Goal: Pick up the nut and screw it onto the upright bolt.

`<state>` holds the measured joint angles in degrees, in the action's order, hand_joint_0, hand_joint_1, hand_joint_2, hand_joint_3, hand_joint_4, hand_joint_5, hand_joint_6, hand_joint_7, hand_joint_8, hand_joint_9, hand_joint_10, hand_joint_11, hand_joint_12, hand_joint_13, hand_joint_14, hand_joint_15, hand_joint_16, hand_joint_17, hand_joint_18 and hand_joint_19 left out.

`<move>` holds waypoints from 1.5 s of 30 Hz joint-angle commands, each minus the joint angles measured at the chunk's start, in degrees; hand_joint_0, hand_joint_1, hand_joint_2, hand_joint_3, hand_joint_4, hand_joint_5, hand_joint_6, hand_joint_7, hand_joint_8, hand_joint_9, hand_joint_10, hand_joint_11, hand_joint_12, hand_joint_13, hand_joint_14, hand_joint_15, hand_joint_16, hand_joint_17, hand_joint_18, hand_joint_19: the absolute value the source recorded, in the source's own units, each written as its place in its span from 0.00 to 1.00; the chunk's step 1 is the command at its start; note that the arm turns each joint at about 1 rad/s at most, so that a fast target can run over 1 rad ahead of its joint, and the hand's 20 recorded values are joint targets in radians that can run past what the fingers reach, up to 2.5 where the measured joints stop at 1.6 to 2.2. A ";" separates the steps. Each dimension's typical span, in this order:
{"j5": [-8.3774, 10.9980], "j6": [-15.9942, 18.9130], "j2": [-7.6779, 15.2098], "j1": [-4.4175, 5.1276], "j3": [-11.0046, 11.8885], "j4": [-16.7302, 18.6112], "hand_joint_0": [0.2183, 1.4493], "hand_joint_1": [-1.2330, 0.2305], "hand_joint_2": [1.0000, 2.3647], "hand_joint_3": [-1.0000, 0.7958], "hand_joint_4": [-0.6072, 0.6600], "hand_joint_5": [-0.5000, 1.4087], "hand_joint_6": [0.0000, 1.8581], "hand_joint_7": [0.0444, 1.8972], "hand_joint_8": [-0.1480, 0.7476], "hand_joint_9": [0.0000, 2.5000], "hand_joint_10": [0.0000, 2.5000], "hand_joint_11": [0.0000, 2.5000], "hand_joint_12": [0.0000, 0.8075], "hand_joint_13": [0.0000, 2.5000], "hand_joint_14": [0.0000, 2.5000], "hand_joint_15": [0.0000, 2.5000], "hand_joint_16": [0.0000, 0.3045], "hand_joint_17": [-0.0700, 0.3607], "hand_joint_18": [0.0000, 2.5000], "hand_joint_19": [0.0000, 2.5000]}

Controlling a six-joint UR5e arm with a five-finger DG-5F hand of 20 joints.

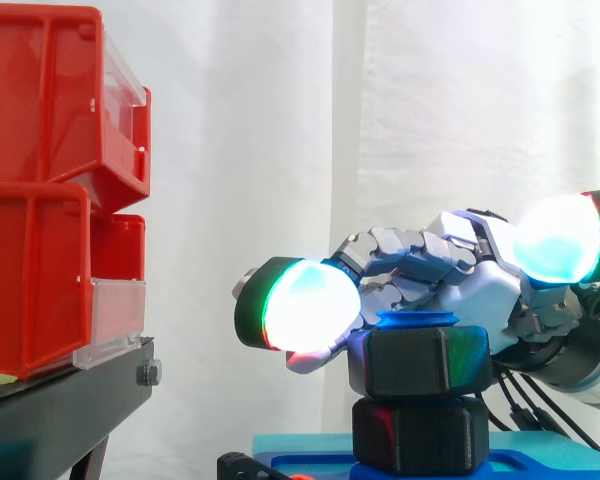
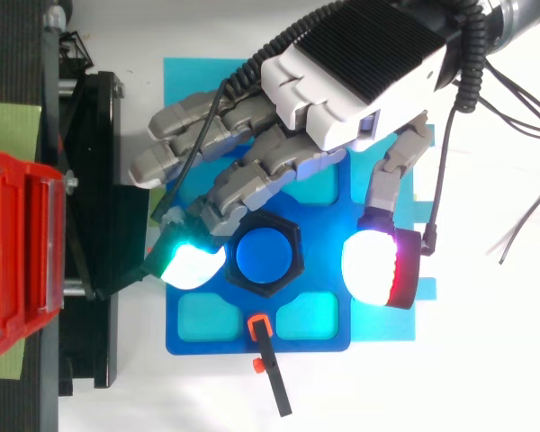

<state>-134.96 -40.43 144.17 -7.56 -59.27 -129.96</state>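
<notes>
While astride nut [image 1: 420, 362], fingers [image 2: 195, 263] wide apart.

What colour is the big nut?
Black. The top view shows it best: the nut sits around the blue bolt.

Red bins [image 1: 40, 190] on black stand [image 2: 94, 180] block left, seemingly close to nut [image 2: 295, 256]; room open right of nut.

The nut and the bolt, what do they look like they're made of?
Nut: probably matte black plastic, possibly 3D-printed. Its faces look dull, with no metallic glint.
Bolt: likely smooth blue plastic. Its top is evenly coloured with a soft sheen, much like the blue base plate under it.
</notes>
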 commanded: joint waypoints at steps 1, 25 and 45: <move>-0.04 0.00 -0.03 -0.18 0.04 0.06 0.16 0.75 0.00 0.28 0.62 0.17 0.27 0.37 0.40 0.08 0.00 0.00 0.38 0.01 0.00 0.00 0.13 0.37 0.00 0.00; -1.62 -0.35 -0.03 -0.97 0.04 1.11 0.19 0.70 0.00 0.28 0.67 0.21 0.27 0.59 0.45 0.17 0.00 0.00 0.35 0.09 0.00 0.00 0.10 0.32 0.00 0.00; -2.85 -1.06 -0.03 -2.29 -0.05 1.20 0.20 0.69 0.00 0.28 0.66 0.23 0.27 0.70 0.46 0.21 0.00 0.00 0.33 0.12 0.00 0.00 0.08 0.30 0.00 0.00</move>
<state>-137.64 -41.48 144.16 -9.67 -59.34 -128.77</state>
